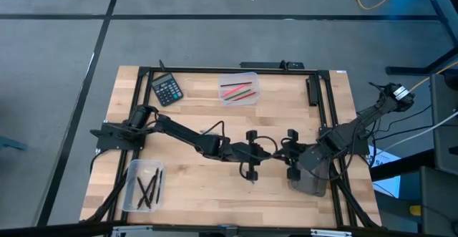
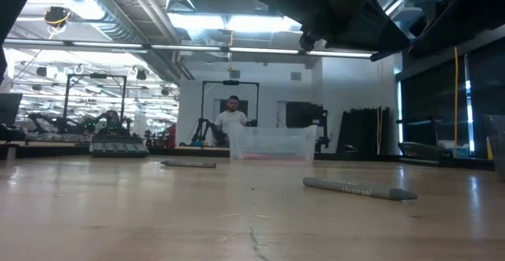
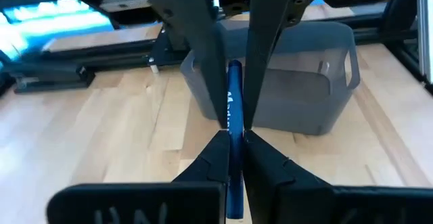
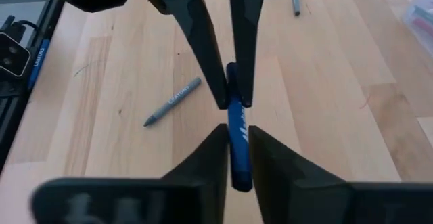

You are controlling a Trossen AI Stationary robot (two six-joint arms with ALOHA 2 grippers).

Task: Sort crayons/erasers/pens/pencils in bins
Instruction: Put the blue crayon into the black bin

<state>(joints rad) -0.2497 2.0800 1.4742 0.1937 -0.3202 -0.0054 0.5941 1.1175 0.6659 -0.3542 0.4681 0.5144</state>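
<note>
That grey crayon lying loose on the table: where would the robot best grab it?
Around the middle of its shaft, from straight above, with the tool's fingers across its width. The grey crayon lies flat on the wooden table with bare space around it, and its tapered tip would likely slip. For now the left tool and right tool meet mid-table, both shut on a blue crayon.

At the table's (image 1: 286, 101) middle the left gripper (image 1: 275, 150) and right gripper (image 1: 283, 151) meet tip to tip, a crayon (image 3: 233, 132) between them. One bin (image 1: 238, 88) sits at the far edge with the calculator (image 1: 167, 89) to its left, another (image 1: 142, 185) near-left, the third (image 1: 309, 182) near-right beneath the right arm. A crayon (image 4: 172, 101) lies on the table nearby.
</note>
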